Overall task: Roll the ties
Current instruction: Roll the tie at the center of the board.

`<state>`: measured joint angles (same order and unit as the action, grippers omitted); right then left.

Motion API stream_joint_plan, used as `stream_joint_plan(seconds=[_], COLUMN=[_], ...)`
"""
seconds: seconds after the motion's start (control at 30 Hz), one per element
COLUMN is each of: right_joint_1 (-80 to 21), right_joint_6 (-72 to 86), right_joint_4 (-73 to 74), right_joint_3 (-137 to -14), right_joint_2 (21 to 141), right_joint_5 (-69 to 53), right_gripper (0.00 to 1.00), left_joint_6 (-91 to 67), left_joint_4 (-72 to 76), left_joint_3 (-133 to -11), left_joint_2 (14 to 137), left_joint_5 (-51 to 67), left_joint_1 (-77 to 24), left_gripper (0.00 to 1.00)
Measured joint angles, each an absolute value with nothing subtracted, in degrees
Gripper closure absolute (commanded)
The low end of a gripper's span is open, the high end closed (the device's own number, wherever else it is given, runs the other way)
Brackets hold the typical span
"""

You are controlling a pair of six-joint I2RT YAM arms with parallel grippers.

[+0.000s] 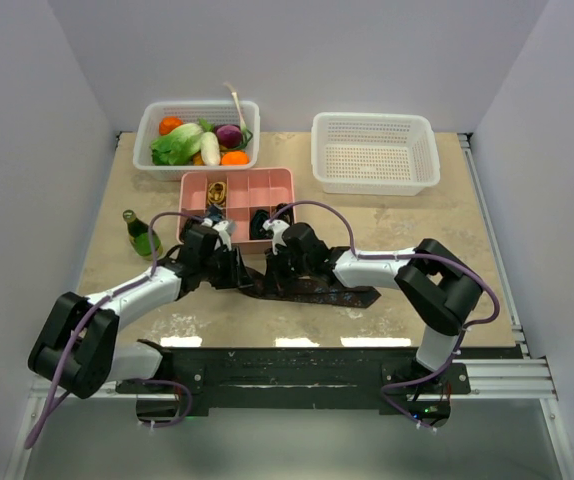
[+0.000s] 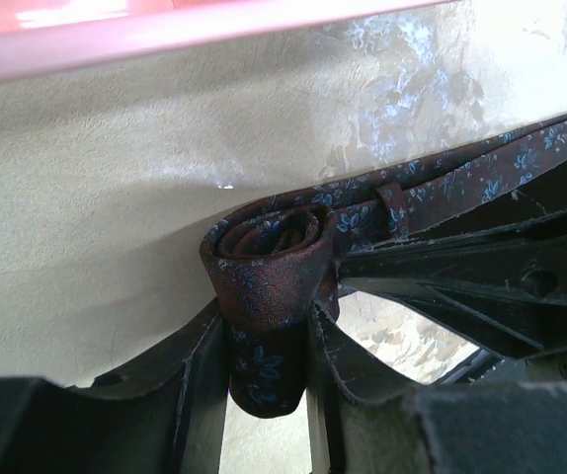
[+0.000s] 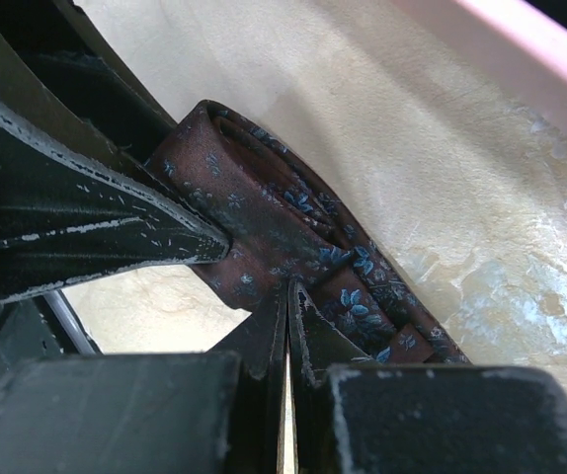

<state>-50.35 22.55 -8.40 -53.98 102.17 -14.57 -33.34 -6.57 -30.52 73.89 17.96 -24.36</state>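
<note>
The tie point(image 1: 317, 292) is being stretched across the middle of the frame, just below the pink compartment tray point(image 1: 237, 176). Its long axis is running left to right, with the flat tip pointing right and the rolled end at the left. That coil point(image 2: 264, 259) is being grasped by the left gripper point(image 2: 269, 341), fingers on either side. Both arms are being angled inward, wrists almost meeting. The right gripper point(image 3: 288, 321), clenched shut, is being pressed against the strip beside the coil.

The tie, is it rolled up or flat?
Partly rolled. One end of the tie is a coil in the left gripper; the rest lies flat on the table.
</note>
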Motion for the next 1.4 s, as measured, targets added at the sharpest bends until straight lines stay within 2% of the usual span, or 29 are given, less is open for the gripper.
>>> stream_joint_plan(seconds=[0.97, 1.4], right_joint_1=[-52.23, -52.4], right_joint_6=[28.18, 27.62], right_joint_4=[-13.72, -12.36], right_joint_3=[-54.0, -53.93], right_joint_2=[106.45, 96.73], right_joint_5=[-15.57, -11.05], right_gripper=[1.0, 1.0], left_joint_6=[-31.9, -32.25], left_joint_4=[-23.66, -29.3], left_joint_3=[-42.78, -45.32], left_joint_2=[76.47, 77.82], left_joint_5=[-2.87, -11.16], left_joint_1=[-36.4, -37.5], left_gripper=[0.93, 0.97])
